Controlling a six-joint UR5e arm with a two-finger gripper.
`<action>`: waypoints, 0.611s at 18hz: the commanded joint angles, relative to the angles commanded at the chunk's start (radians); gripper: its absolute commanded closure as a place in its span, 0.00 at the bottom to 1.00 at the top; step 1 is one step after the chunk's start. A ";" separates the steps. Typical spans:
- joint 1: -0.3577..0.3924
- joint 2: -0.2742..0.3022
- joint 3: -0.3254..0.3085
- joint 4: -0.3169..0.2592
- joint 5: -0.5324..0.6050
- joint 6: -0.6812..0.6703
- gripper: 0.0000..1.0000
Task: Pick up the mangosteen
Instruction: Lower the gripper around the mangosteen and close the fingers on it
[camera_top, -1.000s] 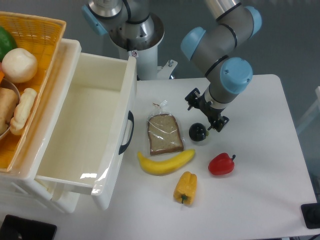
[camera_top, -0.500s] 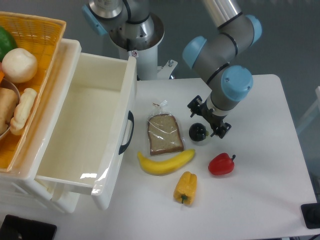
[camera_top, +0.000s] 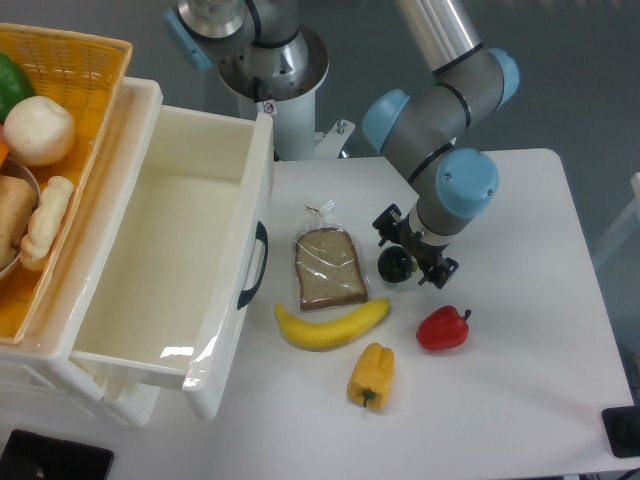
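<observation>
Black and glossy, the mangosteen (camera_top: 394, 264) sits right under my gripper (camera_top: 413, 254), on the table (camera_top: 520, 330). Jaws are spread, one finger up-left of the fruit, the other down-right, so they bracket it; no squeeze that I can see. Bread (camera_top: 329, 267) lies just left of the hand, banana (camera_top: 331, 324) below-left, red pepper (camera_top: 443, 328) below-right and near. I reckon I must go lower before I close, watching that pepper-side finger for room

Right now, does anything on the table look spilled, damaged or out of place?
Nothing stands out. The mangosteen, bagged bread, banana and both peppers lie intact on the table; the gripper is coming down to the mangosteen.
</observation>
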 joint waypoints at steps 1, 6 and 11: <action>-0.002 0.000 -0.005 0.000 0.002 0.000 0.00; -0.005 -0.009 -0.014 0.000 0.003 0.000 0.22; -0.002 -0.009 -0.012 -0.002 0.003 0.000 0.61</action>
